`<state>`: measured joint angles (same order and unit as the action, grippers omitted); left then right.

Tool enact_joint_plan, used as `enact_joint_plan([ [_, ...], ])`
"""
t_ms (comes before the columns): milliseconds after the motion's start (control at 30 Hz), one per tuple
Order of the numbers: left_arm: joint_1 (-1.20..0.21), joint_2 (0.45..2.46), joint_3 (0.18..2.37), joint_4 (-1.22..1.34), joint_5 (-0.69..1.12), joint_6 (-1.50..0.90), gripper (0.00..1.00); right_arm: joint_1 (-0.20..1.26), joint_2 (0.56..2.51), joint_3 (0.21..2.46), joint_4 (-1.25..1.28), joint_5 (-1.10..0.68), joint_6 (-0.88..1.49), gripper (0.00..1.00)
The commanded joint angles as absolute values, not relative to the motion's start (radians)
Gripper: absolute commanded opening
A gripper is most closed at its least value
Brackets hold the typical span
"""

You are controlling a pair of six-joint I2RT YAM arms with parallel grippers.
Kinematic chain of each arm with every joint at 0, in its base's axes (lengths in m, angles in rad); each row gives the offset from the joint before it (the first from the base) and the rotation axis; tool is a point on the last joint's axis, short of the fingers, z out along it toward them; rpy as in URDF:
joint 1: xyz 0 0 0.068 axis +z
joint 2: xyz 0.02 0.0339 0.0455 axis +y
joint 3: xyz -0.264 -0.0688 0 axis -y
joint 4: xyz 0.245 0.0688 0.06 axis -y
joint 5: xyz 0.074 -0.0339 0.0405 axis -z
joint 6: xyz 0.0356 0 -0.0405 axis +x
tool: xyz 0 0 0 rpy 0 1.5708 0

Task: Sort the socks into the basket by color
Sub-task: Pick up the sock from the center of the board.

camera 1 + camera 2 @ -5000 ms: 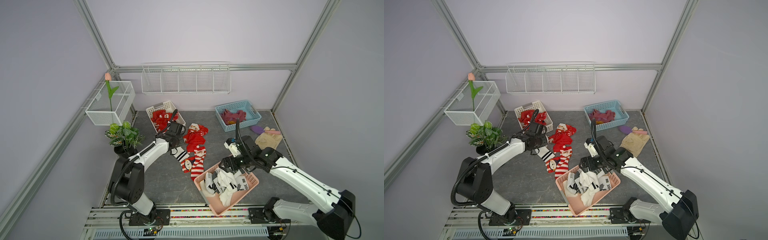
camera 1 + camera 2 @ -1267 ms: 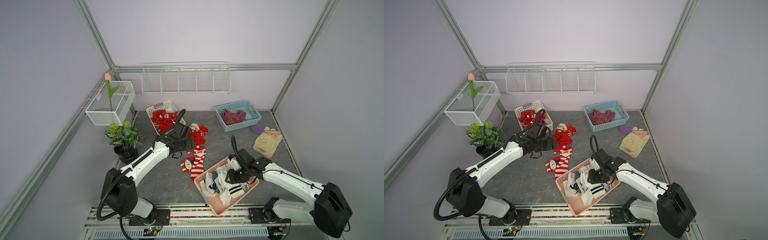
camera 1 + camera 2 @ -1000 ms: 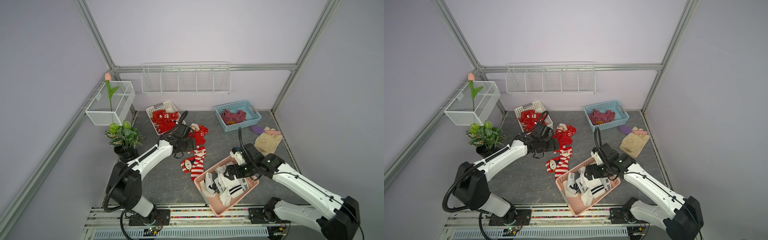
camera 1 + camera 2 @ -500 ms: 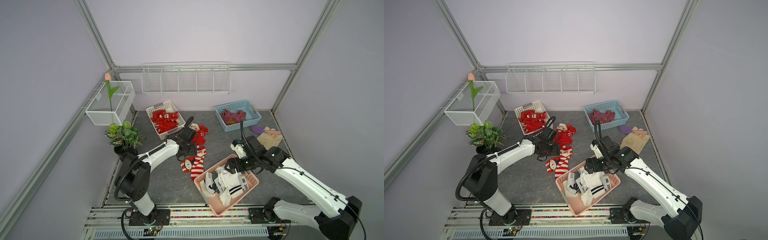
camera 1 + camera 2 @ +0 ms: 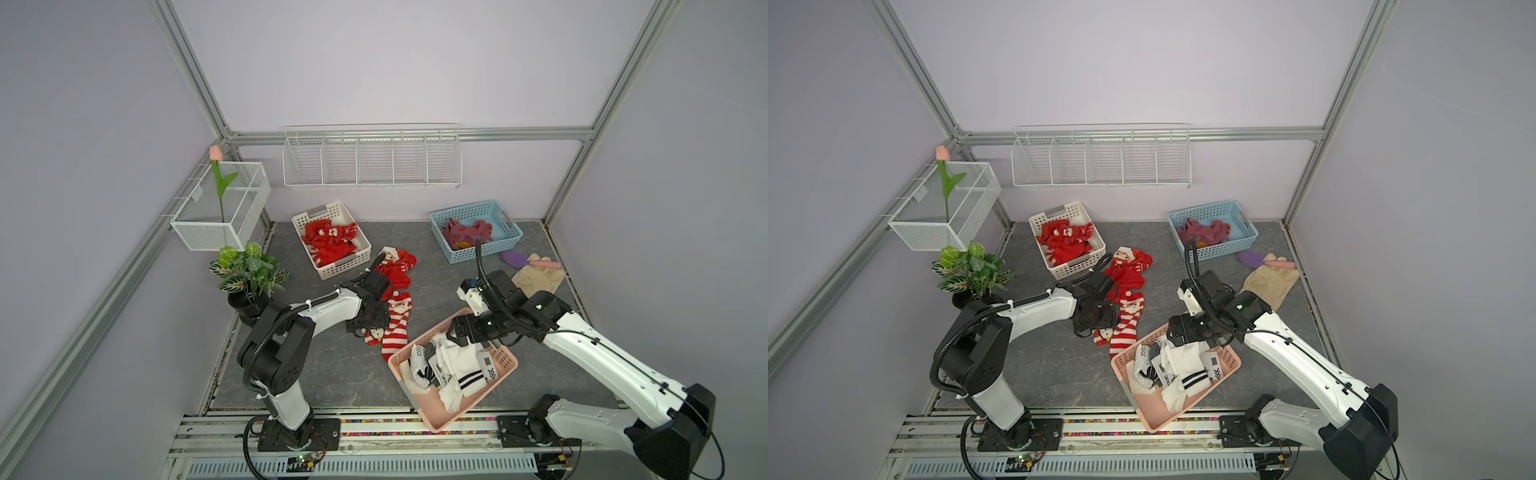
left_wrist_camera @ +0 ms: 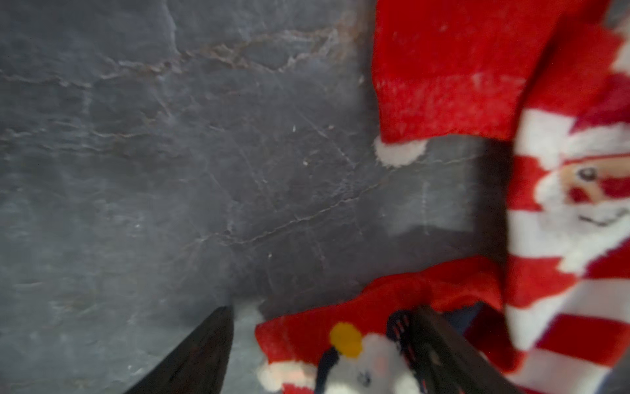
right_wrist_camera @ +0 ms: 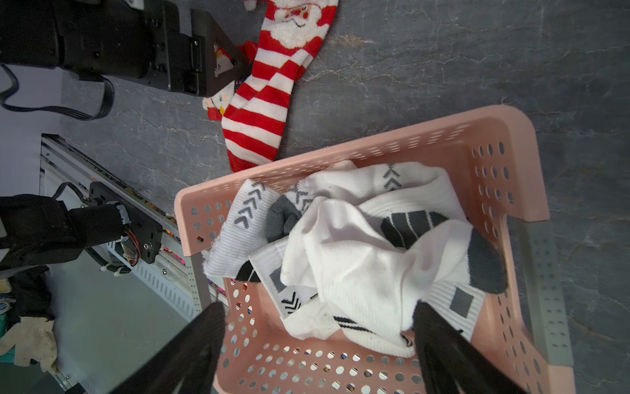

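Observation:
My left gripper [image 5: 365, 330] [image 6: 322, 312] is open, low over a small red penguin sock [image 6: 344, 341] [image 5: 374, 335] on the floor. One finger stands beside the sock and the other over it. A red-and-white striped Santa sock [image 5: 397, 326] [image 7: 269, 99] lies alongside, and more red socks [image 5: 395, 270] lie behind. My right gripper [image 5: 457, 332] [image 7: 318, 307] hangs open and empty above the pink basket [image 5: 457, 415] [image 7: 402, 133] of white socks [image 7: 358, 245]. The white basket [image 5: 343, 266] holds red socks [image 5: 330, 243]. The blue basket [image 5: 486, 253] holds purple socks [image 5: 463, 232].
Beige gloves [image 5: 538, 278] and a purple brush [image 5: 515, 258] lie at the right wall. A potted plant [image 5: 249, 270] stands at the left. Above it a wire basket [image 5: 220, 208] hangs on the left wall, and a wire shelf [image 5: 370, 160] on the back wall.
My left gripper has come from beside the white basket toward the front, down over the penguin sock. My right gripper has lifted out of the pink basket, leaving the white socks inside.

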<state>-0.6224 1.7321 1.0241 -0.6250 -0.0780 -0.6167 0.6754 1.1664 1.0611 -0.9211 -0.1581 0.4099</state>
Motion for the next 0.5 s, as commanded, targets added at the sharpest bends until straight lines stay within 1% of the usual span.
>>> enact_joint_plan([
  [0, -0.629, 1.748, 1.000, -0.554, -0.059, -0.643, 0.82, 0.673, 1.176, 1.058, -0.908, -0.180, 0.386, 0.89],
  [100, -0.629, 1.765, 0.988, -0.540, -0.057, -0.648, 0.82, 0.671, 1.184, 1.061, -0.904, -0.181, 0.384, 0.89],
  [133, -0.629, 1.778, 0.989, -0.540, -0.050, -0.646, 0.81, 0.672, 1.187, 1.062, -0.901, -0.182, 0.383, 0.89],
  [200, -0.629, 1.792, 0.980, -0.536, -0.036, -0.650, 0.73, 0.672, 1.190, 1.062, -0.896, -0.184, 0.386, 0.89],
  [233, -0.629, 1.792, 0.972, -0.534, -0.038, -0.657, 0.65, 0.671, 1.191, 1.063, -0.896, -0.184, 0.387, 0.89],
  [300, -0.629, 1.786, 0.962, -0.530, -0.036, -0.664, 0.35, 0.672, 1.190, 1.064, -0.894, -0.182, 0.390, 0.89],
  [367, -0.629, 1.775, 0.957, -0.532, -0.033, -0.663, 0.09, 0.672, 1.190, 1.065, -0.888, -0.183, 0.391, 0.89],
  [400, -0.629, 1.766, 0.955, -0.533, -0.036, -0.663, 0.00, 0.672, 1.192, 1.066, -0.887, -0.182, 0.391, 0.88],
  [467, -0.629, 1.721, 0.942, -0.529, -0.049, -0.663, 0.00, 0.671, 1.196, 1.072, -0.885, -0.181, 0.391, 0.89],
])
